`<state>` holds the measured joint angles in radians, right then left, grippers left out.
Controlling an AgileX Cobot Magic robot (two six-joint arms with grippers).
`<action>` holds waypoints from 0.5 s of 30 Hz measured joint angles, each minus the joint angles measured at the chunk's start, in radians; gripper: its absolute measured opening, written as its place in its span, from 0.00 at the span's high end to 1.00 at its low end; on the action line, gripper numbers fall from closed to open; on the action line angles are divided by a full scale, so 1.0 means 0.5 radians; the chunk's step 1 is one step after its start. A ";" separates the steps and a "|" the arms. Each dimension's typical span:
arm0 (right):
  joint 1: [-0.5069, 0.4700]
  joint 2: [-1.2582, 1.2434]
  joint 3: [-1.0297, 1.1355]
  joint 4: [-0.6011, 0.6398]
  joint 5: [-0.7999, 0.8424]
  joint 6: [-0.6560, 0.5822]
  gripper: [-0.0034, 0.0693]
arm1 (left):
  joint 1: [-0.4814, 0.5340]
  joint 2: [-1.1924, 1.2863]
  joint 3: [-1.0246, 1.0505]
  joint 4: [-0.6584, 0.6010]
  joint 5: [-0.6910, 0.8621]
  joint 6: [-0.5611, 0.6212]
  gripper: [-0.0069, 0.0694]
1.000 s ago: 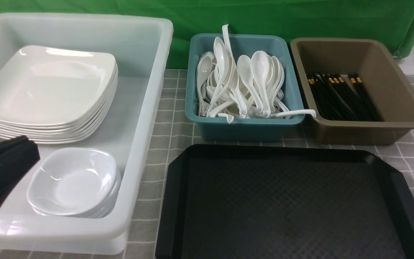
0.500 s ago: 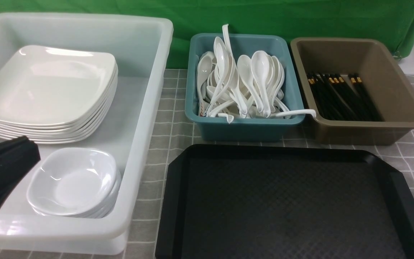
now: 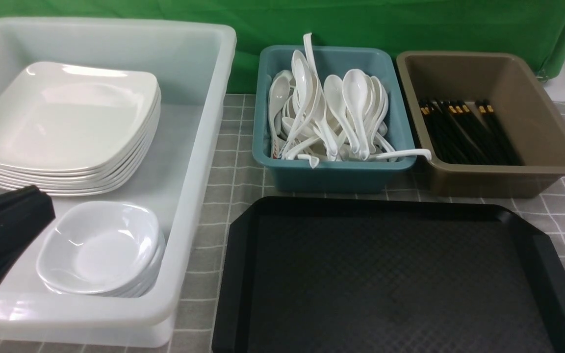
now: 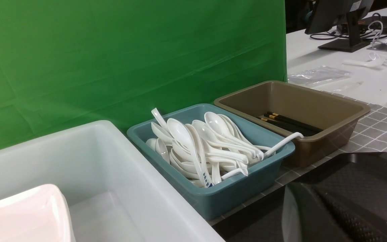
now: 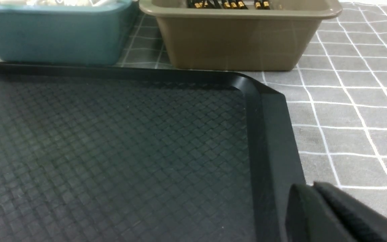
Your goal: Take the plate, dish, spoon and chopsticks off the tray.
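We see a surface (image 3: 233,162) covered by a grey cloth with a white grid, and behind it a green backdrop (image 3: 361,24) hangs across the room. In the left wrist view a white desk (image 4: 348,77) with a monitor stand and cables lies beyond the backdrop's edge.

The black tray (image 3: 390,279) sits on the near middle of the surface, its diamond-textured floor bare. To its left stands a white tub (image 3: 199,162), holding the stack of large white plates (image 3: 62,122) at the far end and a stack of small dishes (image 3: 101,247) nearer us. Behind the tray, a teal bin (image 3: 331,174) is heaped with white spoons (image 3: 341,113), one handle hanging over its rim. Just beside it on the right, a brown bin (image 3: 508,181) holds the black chopsticks (image 3: 464,130) with gold bands.

The left claw (image 3: 3,235) shows only as a dark shape over the tub's near left corner; its fingers look clenched together, holding nothing. The right claw (image 5: 334,215) appears as a dark edge near the tray's right rim, and it is nearly shut, though we cannot tell from so poor a view whether it is opening at all.
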<state>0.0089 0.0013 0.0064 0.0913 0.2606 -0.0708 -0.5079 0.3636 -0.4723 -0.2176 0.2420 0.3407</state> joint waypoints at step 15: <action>0.000 0.000 0.000 0.000 0.001 0.000 0.82 | 0.079 -0.055 0.011 0.042 -0.057 0.002 0.89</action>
<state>0.0089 0.0013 0.0064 0.0913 0.2613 -0.0708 -0.4685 0.3360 -0.4667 -0.1965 0.2135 0.3418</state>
